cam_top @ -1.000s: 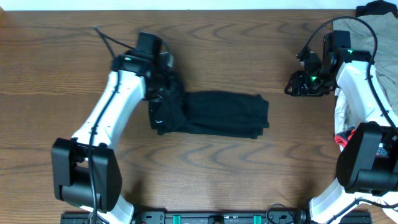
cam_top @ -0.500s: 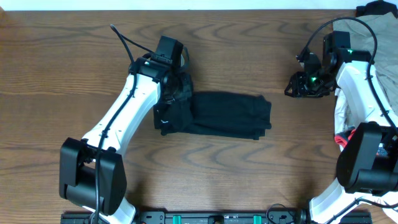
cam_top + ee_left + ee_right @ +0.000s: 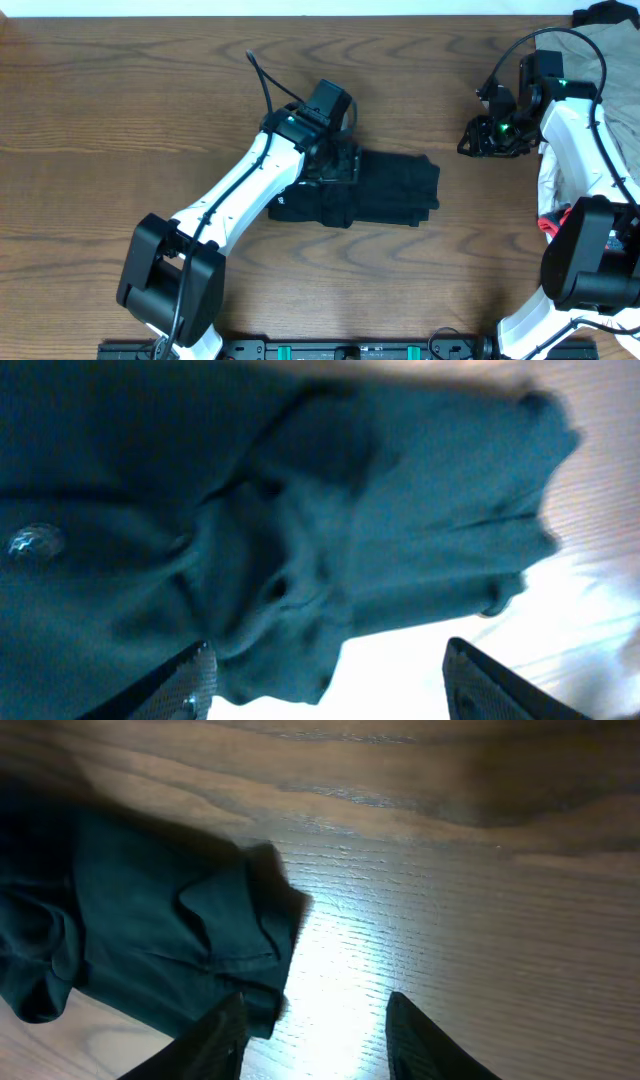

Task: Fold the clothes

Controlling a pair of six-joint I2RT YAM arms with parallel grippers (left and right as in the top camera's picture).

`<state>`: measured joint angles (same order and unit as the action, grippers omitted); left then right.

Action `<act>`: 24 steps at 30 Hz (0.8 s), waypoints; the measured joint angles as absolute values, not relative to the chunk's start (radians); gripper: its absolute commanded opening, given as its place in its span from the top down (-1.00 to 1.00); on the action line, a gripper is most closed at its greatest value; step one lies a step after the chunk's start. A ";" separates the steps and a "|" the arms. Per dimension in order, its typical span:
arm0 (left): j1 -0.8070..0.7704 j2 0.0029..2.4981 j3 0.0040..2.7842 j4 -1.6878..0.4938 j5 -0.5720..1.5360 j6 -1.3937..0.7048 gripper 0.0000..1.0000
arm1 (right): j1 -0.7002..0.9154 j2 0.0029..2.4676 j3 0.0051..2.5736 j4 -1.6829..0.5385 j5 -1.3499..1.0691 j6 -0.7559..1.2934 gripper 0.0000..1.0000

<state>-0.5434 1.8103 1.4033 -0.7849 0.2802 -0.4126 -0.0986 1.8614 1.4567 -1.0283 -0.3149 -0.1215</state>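
Observation:
The clothes (image 3: 395, 190), one black soft garment, lie folded in a short bundle at the table's middle. My left gripper (image 3: 345, 165) hovers over the bundle's left part. In the left wrist view the black fabric (image 3: 300, 510) fills most of the picture, with a small white logo (image 3: 35, 542) at the left. There my left gripper (image 3: 330, 695) stands open, the cloth's edge lying loose below the wide-apart jaws. My right gripper (image 3: 472, 138) hangs to the right of the bundle, apart from it. It is open (image 3: 315, 1040) over bare wood, with the garment's end (image 3: 150, 940) to its left.
A beige-khaki garment (image 3: 600, 45) lies at the back right corner behind the right arm. A red-and-white item (image 3: 545, 225) shows at the right edge by that arm's base. Bare wooden table (image 3: 120, 110) stretches to the left of the bundle.
My left gripper carried the garment's left end rightward over the rest, then opened and let it go. The bundle is shorter now. The right arm has not moved.

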 measured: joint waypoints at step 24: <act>-0.348 1.860 1.316 -0.814 0.156 -0.362 -0.26 | -0.068 1.861 1.457 -1.042 -0.477 -0.175 0.27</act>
<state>-0.3485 1.8599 1.3163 -0.8143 0.1562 -0.3618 -0.0685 1.8614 1.4567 -1.0420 -0.4767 -0.1745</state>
